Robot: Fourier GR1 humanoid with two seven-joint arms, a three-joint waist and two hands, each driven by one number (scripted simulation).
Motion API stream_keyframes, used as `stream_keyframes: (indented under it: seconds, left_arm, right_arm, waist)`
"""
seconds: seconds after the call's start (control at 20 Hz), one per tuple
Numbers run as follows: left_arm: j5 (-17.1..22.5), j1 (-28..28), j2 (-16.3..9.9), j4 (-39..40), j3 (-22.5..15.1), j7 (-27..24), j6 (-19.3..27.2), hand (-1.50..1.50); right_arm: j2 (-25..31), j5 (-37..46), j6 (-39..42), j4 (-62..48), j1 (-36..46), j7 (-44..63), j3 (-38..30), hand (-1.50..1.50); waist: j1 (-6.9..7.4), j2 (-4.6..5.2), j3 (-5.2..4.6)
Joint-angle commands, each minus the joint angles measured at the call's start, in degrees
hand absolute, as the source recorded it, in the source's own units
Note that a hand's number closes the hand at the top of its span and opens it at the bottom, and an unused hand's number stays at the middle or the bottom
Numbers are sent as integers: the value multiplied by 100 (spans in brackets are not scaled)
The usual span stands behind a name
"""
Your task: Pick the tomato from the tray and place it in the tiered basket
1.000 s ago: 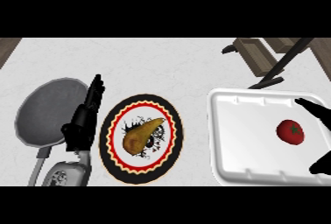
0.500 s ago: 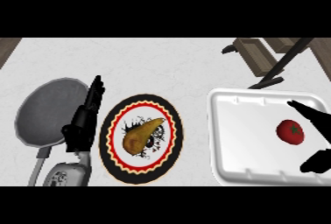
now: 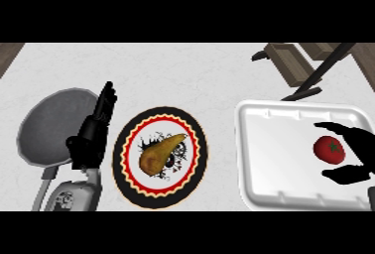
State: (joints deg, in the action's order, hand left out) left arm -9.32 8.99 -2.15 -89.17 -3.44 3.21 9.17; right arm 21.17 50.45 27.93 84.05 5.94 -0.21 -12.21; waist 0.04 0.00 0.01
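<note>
A red tomato (image 3: 330, 149) lies in the right half of the white tray (image 3: 282, 149). My right hand (image 3: 360, 151) reaches in from the right edge, fingers curved above the tomato and thumb below it, cupping round it without clearly closing. My left hand (image 3: 93, 131) rests open at the left, fingers straight and pointing up, between the grey pan and the plate. The tiered basket (image 3: 302, 62) shows partly at the top right as wooden shelves on a dark frame.
A patterned round plate (image 3: 159, 156) with a yellow-brown pear-shaped food (image 3: 159, 153) sits left of the tray. A grey round pan (image 3: 53, 126) lies at the far left, its handle running to the lower edge.
My right hand has moved left and its fingers have come down around the tomato, thumb closing in beneath. The left hand and the tomato have stayed where they were.
</note>
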Motion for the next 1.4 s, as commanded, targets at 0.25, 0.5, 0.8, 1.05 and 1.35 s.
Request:
stream_keyframes:
  seconds: [0.25,0.5,0.8,1.05,1.35]
  left_arm:
    - [-36,-163,126,3,-97,-149,-3,0]
    - [-119,-68,96,-335,-112,252,70,0]
    - [-154,-220,107,-84,-144,-53,57,0]
    - [-6,27,38,186,107,-111,10,0]
    - [2,-277,75,-43,-45,-148,-71,0]
  right_arm:
    - [-202,971,-1602,-478,238,-356,504,150]
    - [415,1171,-406,316,428,-92,789,150]
    - [782,1557,2026,1460,1860,595,1837,150]
    - [245,1300,3330,2355,2732,1545,1415,150]
    - [-6,1091,4095,2326,4343,2256,469,150]
  waist:
    - [22,3,0]
    - [-7,-22,-8]
    - [58,-56,-30]
    - [-31,-31,-12]
    - [50,-34,-12]
